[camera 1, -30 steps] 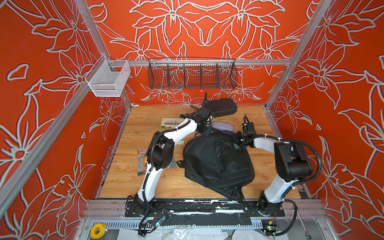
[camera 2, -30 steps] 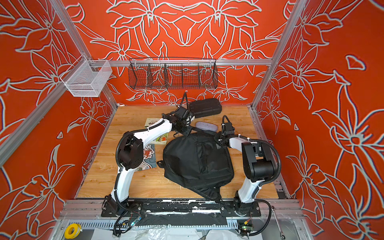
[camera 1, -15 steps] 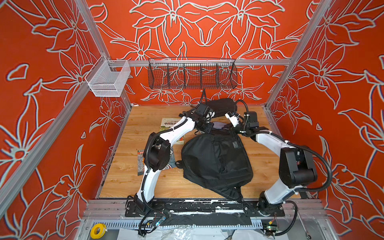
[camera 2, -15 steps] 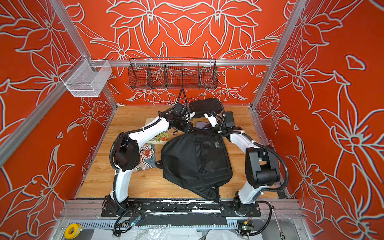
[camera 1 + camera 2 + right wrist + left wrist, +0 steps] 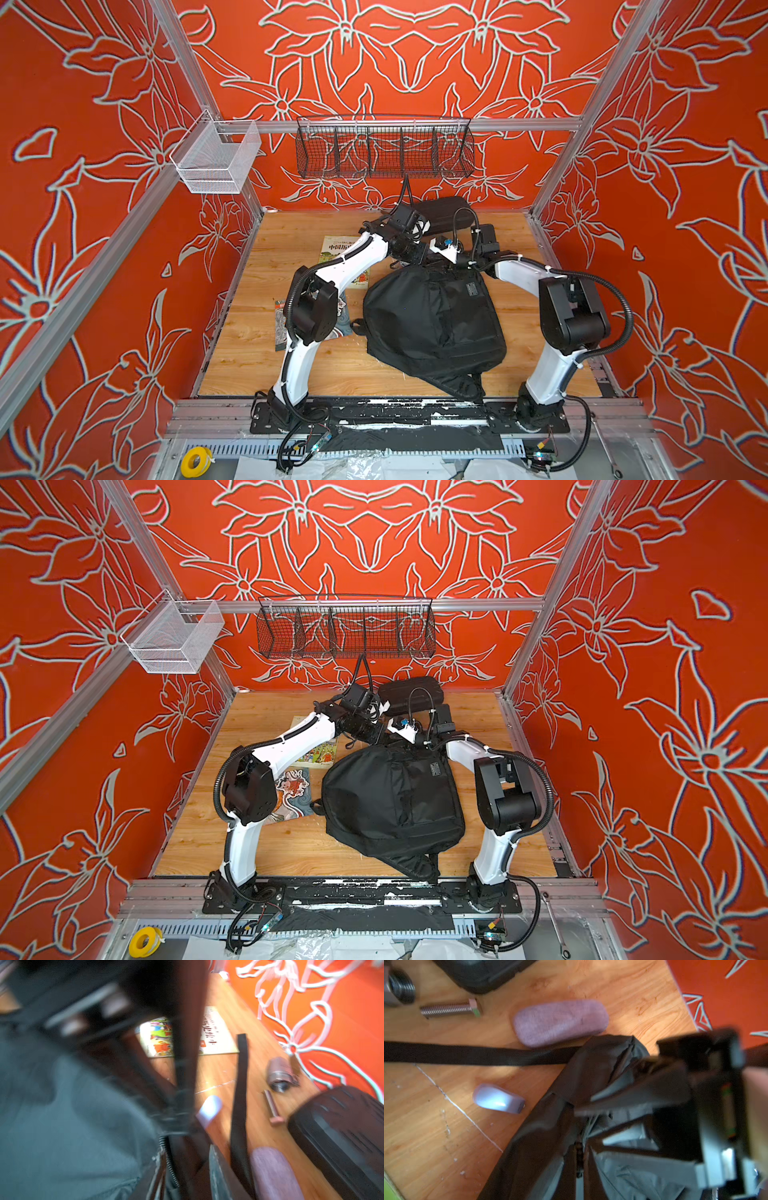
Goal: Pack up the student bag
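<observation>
Your left gripper (image 5: 417,254) is clamped tight on a raised fold at the top of the student bag (image 5: 432,328), which lies mid-way across the table (image 5: 286,253), slightly toward its right edge. Your right gripper (image 5: 438,249) hovers just beside it, and blur hides how wide its jaws stand.

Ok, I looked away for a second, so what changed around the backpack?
The right gripper left the student bag's far right corner and reached inward toward the rear, now beside the left gripper at the bag's top edge. The left gripper stays shut on the bag fabric; bag, books and black case haven't moved.
</observation>
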### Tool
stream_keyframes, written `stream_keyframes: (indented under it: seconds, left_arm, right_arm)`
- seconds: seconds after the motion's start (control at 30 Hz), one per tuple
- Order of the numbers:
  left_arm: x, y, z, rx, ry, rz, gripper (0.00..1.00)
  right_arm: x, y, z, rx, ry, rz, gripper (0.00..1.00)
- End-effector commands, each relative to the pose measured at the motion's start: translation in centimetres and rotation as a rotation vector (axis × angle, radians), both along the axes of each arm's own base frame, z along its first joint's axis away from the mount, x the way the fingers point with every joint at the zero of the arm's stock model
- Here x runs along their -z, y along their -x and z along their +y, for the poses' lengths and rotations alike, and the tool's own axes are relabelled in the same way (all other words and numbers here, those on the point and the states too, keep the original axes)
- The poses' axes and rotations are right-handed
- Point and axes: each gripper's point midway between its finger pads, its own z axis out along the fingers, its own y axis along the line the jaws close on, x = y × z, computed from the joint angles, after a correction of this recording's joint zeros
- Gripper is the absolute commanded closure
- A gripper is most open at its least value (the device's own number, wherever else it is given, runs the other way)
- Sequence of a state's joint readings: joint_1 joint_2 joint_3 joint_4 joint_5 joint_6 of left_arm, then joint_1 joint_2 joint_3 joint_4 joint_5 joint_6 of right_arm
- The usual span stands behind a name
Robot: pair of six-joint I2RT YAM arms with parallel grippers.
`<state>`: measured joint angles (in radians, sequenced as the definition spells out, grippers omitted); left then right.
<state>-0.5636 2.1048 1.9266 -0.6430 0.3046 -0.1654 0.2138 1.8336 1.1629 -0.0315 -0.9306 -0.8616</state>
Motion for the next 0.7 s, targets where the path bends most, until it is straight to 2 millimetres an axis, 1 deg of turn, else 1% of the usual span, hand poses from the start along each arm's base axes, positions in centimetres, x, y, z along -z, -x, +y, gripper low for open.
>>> stream_keyframes:
  seconds: [0.0,0.07,0.13,0.17,0.23,0.3,0.33,0.4,0.47,0.5,0.6,0.67]
  left_arm:
    - [-5.5,-0.5,-0.7,-0.001,0.105,-0.087,1.00]
    - [-5.7,-0.5,-0.6,-0.004,0.102,-0.087,1.00]
    - [-5.8,-0.5,-0.6,-0.006,0.101,-0.088,1.00]
    - [-5.9,-0.4,-0.6,-0.006,0.103,-0.086,1.00]
    - [-6.2,-0.4,-0.7,-0.002,0.114,-0.086,1.00]
    - [-6.4,-0.3,-0.8,-0.001,0.122,-0.084,1.00]
    - [-6.6,-0.3,-0.9,0.000,0.126,-0.085,1.00]
    - [-6.8,-0.2,-0.9,0.001,0.131,-0.085,1.00]
    - [-7.0,-0.1,-0.9,0.001,0.133,-0.085,1.00]
    - [-7.1,0.0,-0.8,0.001,0.133,-0.086,1.00]
    - [-7.0,0.0,-0.6,-0.005,0.120,-0.088,1.00]
    - [-7.0,0.0,-0.2,-0.013,0.106,-0.096,1.00]
  right_arm:
    - [1.0,2.5,1.4,-0.194,-0.003,-0.045,0.63]
    - [0.3,3.0,1.4,-0.229,-0.023,-0.058,0.62]
    - [0.1,2.9,1.4,-0.225,-0.023,-0.064,0.60]
    - [0.3,3.0,1.3,-0.227,-0.010,-0.064,0.60]
    - [1.5,2.6,1.1,-0.202,0.047,-0.061,0.62]
    - [2.7,1.8,0.7,-0.157,0.108,-0.085,0.67]
    - [2.9,1.0,0.5,-0.114,0.122,-0.108,0.69]
    - [2.5,-0.3,0.3,-0.032,0.120,-0.143,0.74]
    - [2.2,-1.1,-0.1,0.016,0.130,-0.158,0.83]
    - [2.2,-1.4,-0.3,0.030,0.137,-0.154,0.87]
    - [1.7,-1.3,-0.4,0.039,0.147,-0.139,1.00]
    - [1.2,-1.4,-0.8,0.076,0.156,-0.114,1.00]
